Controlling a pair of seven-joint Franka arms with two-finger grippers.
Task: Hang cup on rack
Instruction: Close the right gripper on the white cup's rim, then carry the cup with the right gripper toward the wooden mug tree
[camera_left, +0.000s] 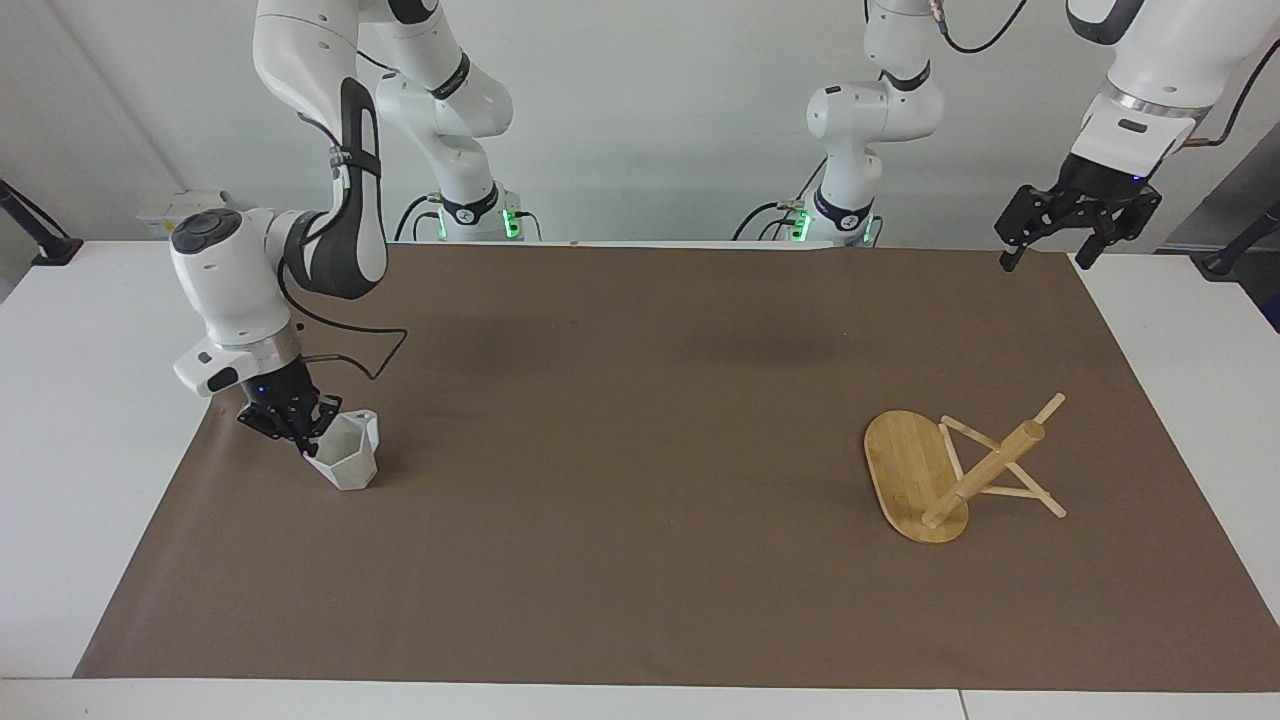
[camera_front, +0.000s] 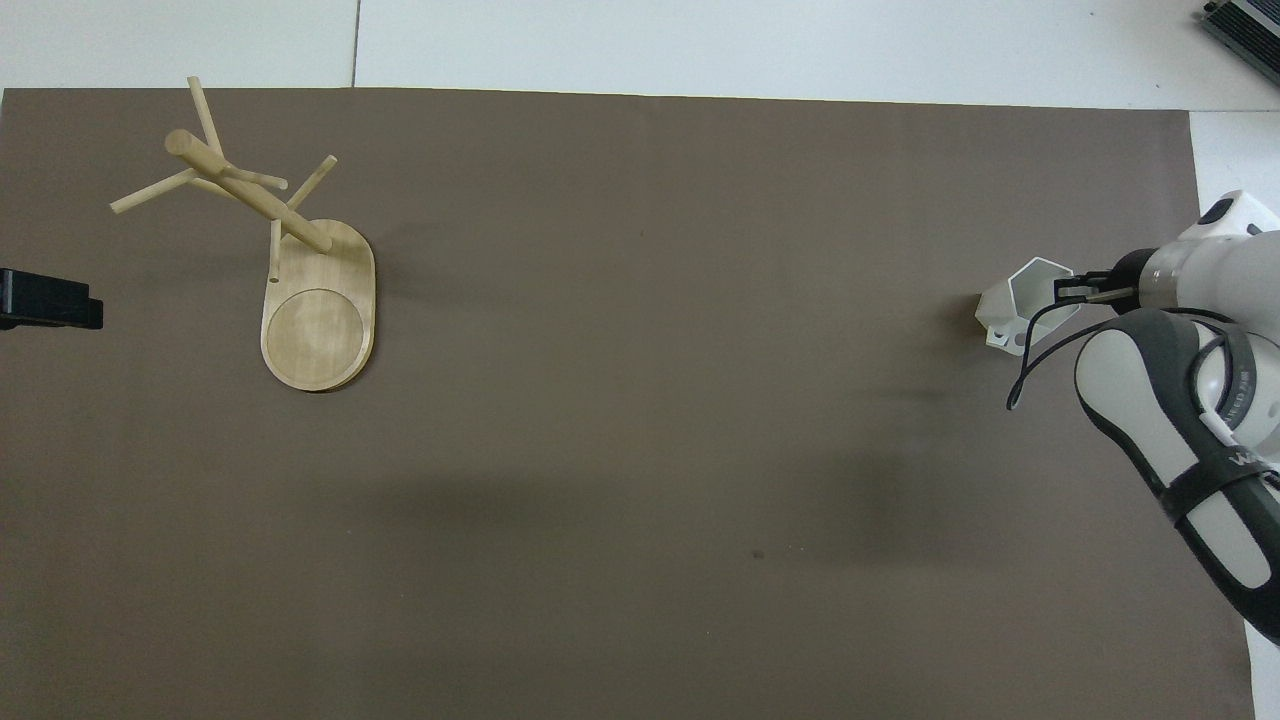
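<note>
The white faceted cup (camera_left: 347, 460) (camera_front: 1022, 303) is at the right arm's end of the brown mat, tilted, its handle turned toward the robots. My right gripper (camera_left: 303, 428) (camera_front: 1062, 291) is shut on the cup's rim, on the side toward the mat's edge. Whether the cup's bottom is off the mat I cannot tell. The bamboo rack (camera_left: 985, 472) (camera_front: 245, 190) stands on its oval base (camera_left: 905, 465) (camera_front: 318, 318) toward the left arm's end. My left gripper (camera_left: 1041, 262) hangs open high over the middle of that end's edge, waiting; only its tip (camera_front: 45, 299) shows overhead.
The brown mat (camera_left: 640, 420) covers most of the white table (camera_left: 80, 420). A black cable (camera_left: 350, 355) loops from the right wrist above the mat near the cup. Nothing else lies between the cup and the rack.
</note>
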